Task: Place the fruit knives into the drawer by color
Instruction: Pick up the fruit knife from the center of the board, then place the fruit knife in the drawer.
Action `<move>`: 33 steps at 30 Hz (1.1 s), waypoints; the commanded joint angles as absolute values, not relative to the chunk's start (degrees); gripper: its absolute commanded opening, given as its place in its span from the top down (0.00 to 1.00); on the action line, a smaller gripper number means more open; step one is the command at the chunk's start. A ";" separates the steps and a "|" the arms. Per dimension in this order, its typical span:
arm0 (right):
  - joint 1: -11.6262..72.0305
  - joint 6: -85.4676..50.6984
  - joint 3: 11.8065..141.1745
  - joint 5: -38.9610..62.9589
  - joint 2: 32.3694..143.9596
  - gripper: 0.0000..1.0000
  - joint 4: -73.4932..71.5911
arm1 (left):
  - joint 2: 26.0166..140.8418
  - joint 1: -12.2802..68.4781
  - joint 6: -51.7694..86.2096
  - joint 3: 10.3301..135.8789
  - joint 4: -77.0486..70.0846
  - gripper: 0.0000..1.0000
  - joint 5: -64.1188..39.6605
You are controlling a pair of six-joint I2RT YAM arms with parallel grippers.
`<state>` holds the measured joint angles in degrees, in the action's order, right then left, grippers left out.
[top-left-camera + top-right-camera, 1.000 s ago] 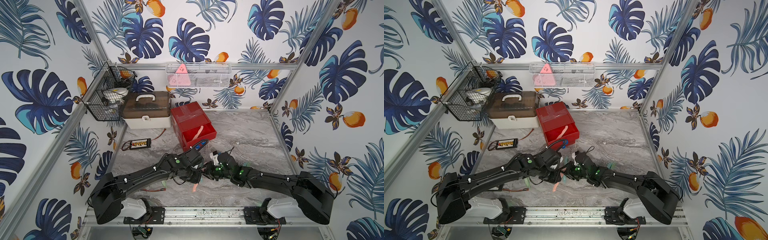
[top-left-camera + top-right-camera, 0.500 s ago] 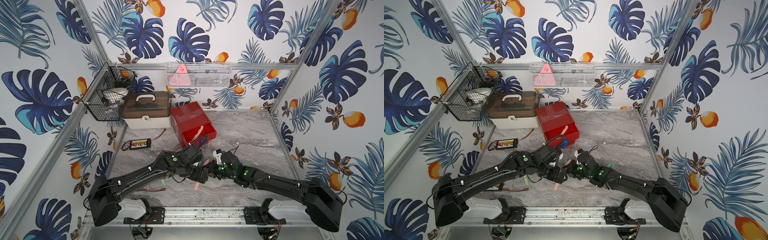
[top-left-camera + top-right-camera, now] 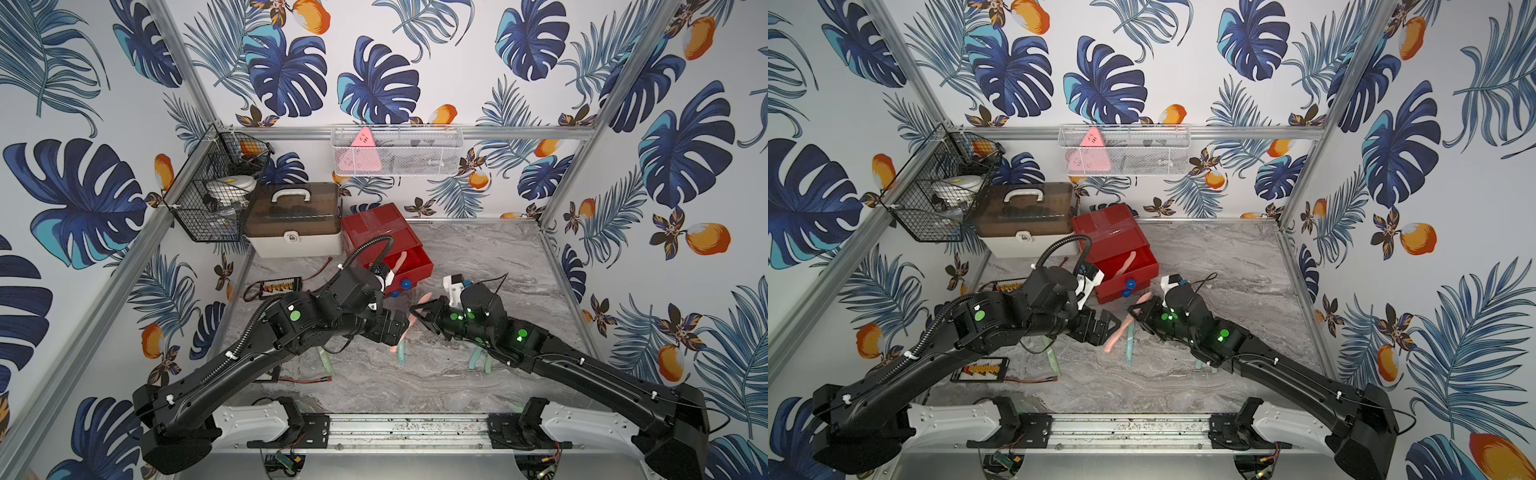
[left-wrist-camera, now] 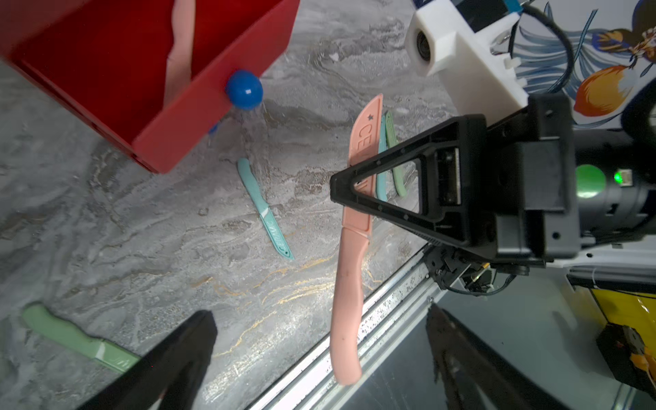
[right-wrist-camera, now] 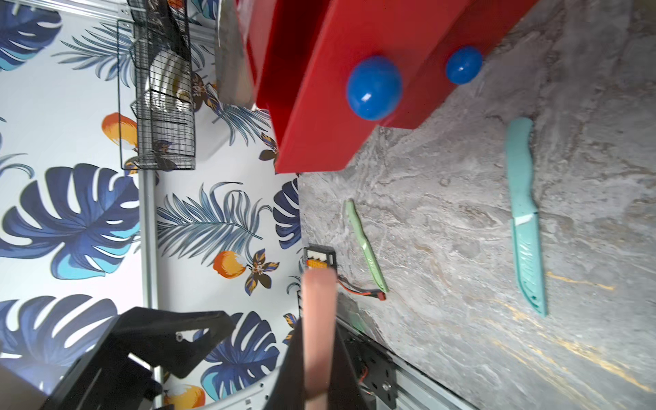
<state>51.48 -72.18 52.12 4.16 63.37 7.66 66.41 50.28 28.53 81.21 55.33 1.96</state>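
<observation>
my right gripper (image 4: 349, 191) is squeezed tight on the pink knife (image 4: 349, 284). i hold it by the flat blade end, and the long handle hangs down above the table (image 4: 142, 230).

my left gripper (image 3: 1102, 326) is just beside it with its jaws wide apart. the handle hangs in the gap between them, and i think neither one is touching it. that hand holds nothing.

the red drawer chest (image 3: 374, 220) is close by, a bit farther back. its top drawer (image 4: 198, 117) is pulled out. the other pink knife (image 3: 1129, 262) is lying inside it. so i think this is the step where the second pink one goes in with its friend.

two blue knives (image 4: 264, 209) and two green knives (image 4: 78, 337) are lying on the table. one blue and one green (image 4: 395, 159) lie side by side under my right arm.

next i think my right arm must lift up and go over to the open drawer. the hanging handle has to go higher than the drawer's front wall and its blue knob (image 4: 245, 90), or it will bump. then i lay the knife flat next to the other pink one and open up. my left arm should back away first so we don't knock together.
</observation>
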 commanded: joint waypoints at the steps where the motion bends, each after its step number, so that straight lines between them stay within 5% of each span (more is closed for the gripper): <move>1: 50.91 -71.22 58.67 1.23 66.15 1.00 12.34 | 66.96 49.54 24.79 85.92 59.18 0.01 8.24; 11: 45.87 -80.31 71.72 -0.98 78.24 1.00 9.74 | 68.94 39.35 21.47 96.61 58.87 0.01 9.59; 25: 40.31 -83.46 75.68 -1.79 86.22 1.00 5.76 | 69.50 37.83 20.41 96.78 58.29 0.01 6.43; 33: 39.29 -83.85 76.81 2.54 90.64 0.75 2.67 | 69.56 36.48 19.44 95.74 57.67 0.01 4.85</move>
<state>39.33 -83.31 76.09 0.80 90.13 6.04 69.41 36.84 20.88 95.83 58.67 5.87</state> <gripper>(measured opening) 0.239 0.989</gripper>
